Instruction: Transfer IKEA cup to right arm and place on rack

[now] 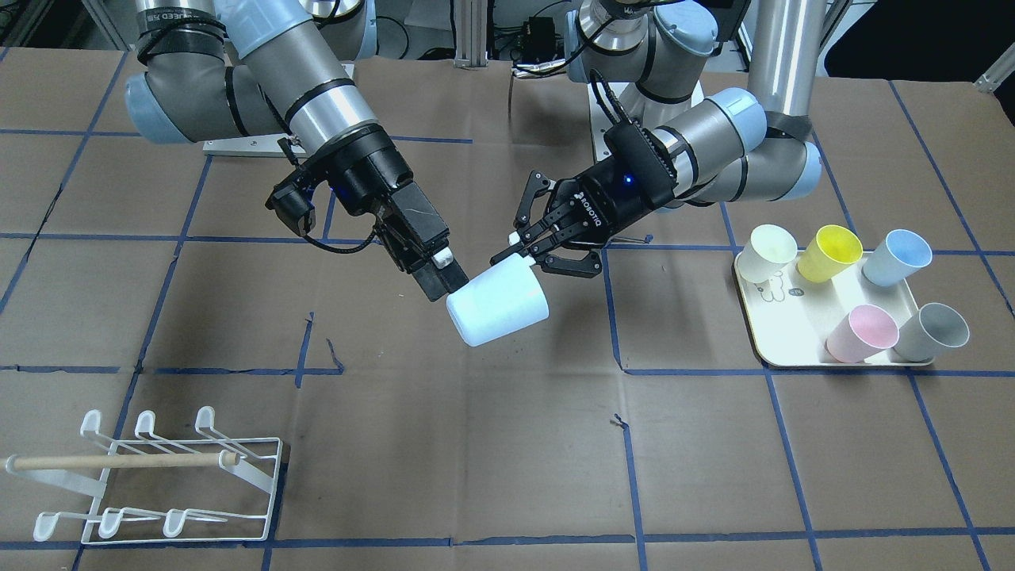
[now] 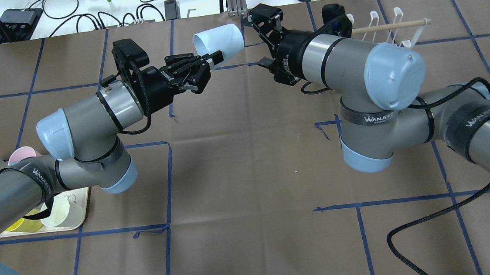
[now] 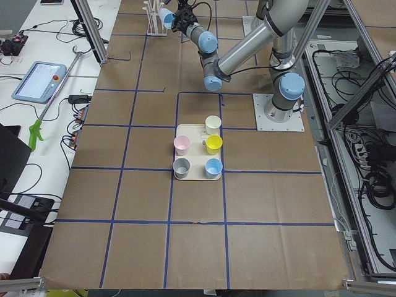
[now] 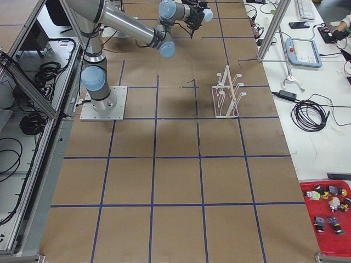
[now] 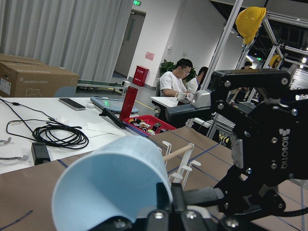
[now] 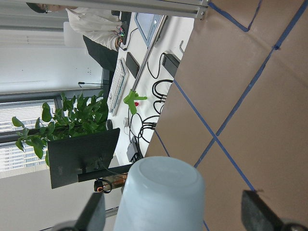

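A pale blue cup (image 1: 498, 305) hangs in mid-air between the two arms, above the middle of the table. My left gripper (image 1: 527, 255), with ROBOTIQ linkage fingers, is shut on the cup's rim; the left wrist view shows one finger inside the cup's mouth (image 5: 110, 187). My right gripper (image 1: 444, 274), with blocky fingers, is open at the cup's closed end. In the right wrist view its fingers (image 6: 96, 214) stand apart on either side of the cup's base (image 6: 163, 192), with a gap. The white wire rack (image 1: 158, 476) with its wooden dowel stands far off on the right arm's side.
A cream tray (image 1: 793, 349) on the left arm's side holds several cups: cream (image 1: 771, 250), yellow (image 1: 829, 252), blue (image 1: 896, 258), pink (image 1: 863, 333) and grey (image 1: 932, 331). Blue tape lines cross the brown table. Cables and operators lie beyond the far edge.
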Controlling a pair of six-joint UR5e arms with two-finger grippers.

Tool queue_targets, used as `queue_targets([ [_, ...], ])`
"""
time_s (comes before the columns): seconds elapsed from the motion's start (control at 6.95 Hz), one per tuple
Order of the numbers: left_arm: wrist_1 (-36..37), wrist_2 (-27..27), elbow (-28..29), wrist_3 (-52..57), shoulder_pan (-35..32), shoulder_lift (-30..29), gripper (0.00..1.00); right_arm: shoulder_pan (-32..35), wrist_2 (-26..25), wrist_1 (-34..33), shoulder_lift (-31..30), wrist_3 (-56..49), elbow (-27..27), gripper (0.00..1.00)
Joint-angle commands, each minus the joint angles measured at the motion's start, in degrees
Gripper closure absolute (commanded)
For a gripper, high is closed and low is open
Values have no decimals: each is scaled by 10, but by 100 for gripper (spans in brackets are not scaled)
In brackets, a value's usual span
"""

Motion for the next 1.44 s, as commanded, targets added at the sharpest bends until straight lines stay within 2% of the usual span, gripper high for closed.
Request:
queue_targets([
  [0.0,0,1,0,0,0,0,93,3,-2,1,4,6,-2,1],
  [1.29,-1,2,4,-2,0,1,92,32,-6,3,47,55,-57,3],
])
